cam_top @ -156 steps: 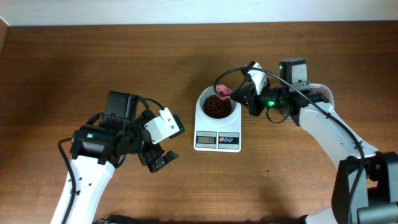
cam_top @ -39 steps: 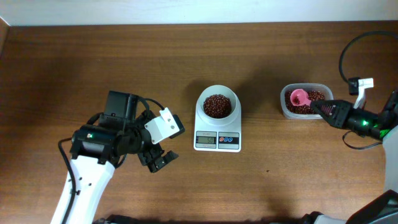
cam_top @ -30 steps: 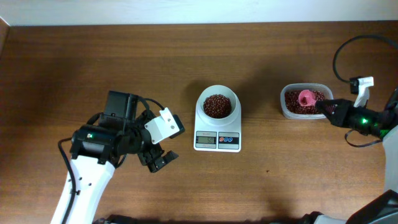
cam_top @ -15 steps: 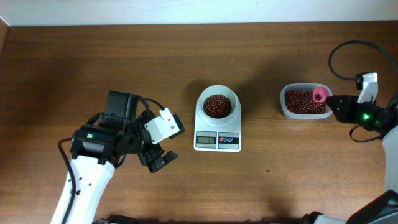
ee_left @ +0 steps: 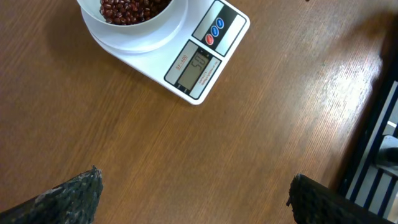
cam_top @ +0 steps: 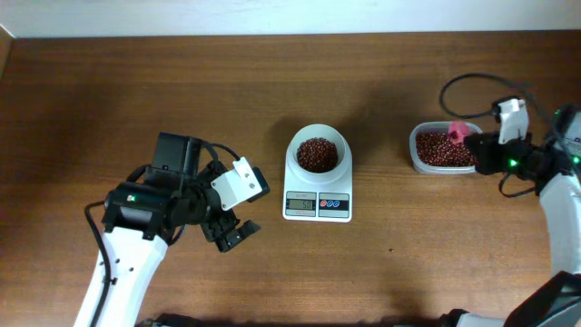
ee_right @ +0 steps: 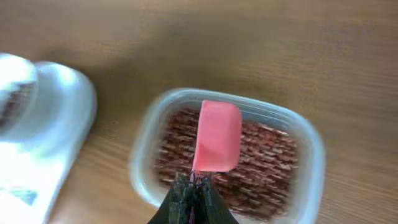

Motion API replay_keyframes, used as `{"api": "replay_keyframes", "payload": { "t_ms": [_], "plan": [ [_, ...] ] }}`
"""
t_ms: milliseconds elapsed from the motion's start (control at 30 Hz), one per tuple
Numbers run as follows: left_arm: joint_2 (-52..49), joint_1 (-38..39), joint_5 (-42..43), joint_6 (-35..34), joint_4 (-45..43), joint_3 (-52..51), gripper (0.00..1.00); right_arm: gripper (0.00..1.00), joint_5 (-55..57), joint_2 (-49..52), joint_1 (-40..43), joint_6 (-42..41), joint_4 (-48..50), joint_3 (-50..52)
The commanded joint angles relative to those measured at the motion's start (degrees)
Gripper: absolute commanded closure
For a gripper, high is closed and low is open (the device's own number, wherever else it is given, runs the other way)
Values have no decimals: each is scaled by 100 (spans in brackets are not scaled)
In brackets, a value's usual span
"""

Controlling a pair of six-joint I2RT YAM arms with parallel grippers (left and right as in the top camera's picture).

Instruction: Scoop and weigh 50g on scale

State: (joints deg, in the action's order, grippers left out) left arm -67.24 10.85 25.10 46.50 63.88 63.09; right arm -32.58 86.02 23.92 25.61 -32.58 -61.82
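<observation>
The white scale (cam_top: 318, 205) stands mid-table, and its round white bowl (cam_top: 318, 153) holds red beans. In the left wrist view the scale's display (ee_left: 199, 65) and bowl (ee_left: 134, 18) sit ahead of my left gripper (ee_left: 194, 175), which is open and empty above bare wood. Overhead, the left gripper (cam_top: 231, 232) is left of the scale. My right gripper (cam_top: 479, 151) is shut on the handle of a pink scoop (cam_top: 457, 133). The scoop (ee_right: 216, 137) hangs over the clear container of red beans (ee_right: 311, 146), beyond my right gripper (ee_right: 194, 183). The scale's blurred edge (ee_right: 43, 118) is at the left.
The bean container (cam_top: 443, 149) sits right of the scale on the brown wooden table (cam_top: 272, 91). A black cable (cam_top: 463, 86) loops above the right arm. The left wrist view shows the table's edge and a dark frame (ee_left: 379, 143) at the right.
My right gripper carried the pink scoop from the container's left part toward its back right corner, and the right arm has swung in closer to the container. The left arm has stayed still.
</observation>
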Motion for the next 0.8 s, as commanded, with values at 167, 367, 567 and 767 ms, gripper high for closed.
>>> {"api": "replay_keyframes", "payload": {
  "t_ms": [167, 367, 567, 767],
  "plan": [
    [9, -26, 61, 74, 2, -11, 1, 96, 533, 146, -227, 31, 87, -24],
    [9, -26, 61, 74, 2, -11, 1, 96, 1224, 177, -214, 28, 46, -24],
    [9, -26, 61, 76, 2, -11, 1, 96, -1250, -468, -151, -90, 63, -39],
    [9, -26, 61, 74, 2, -11, 1, 96, -1333, -2177, 26, -511, -807, -39]
  ]
}}
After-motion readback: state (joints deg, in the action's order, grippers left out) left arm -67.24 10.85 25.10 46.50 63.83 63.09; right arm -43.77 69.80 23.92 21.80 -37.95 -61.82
